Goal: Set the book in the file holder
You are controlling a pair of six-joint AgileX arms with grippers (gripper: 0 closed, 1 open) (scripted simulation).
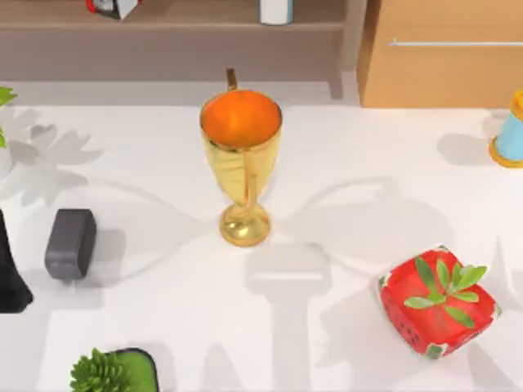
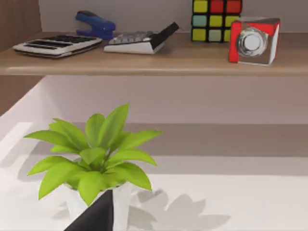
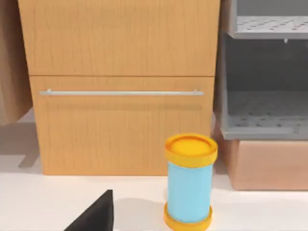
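White table holds a gold cup; wooden cabinet behind.

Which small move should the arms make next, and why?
Probably hold both arms and search first: the table carries a gold cup, a red leaf-topped box, a dark grey block and a potted plant, none of them a blue book.

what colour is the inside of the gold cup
Bright orange inside the gold cup, with shiny gold outer walls and foot; the top view shows it best.
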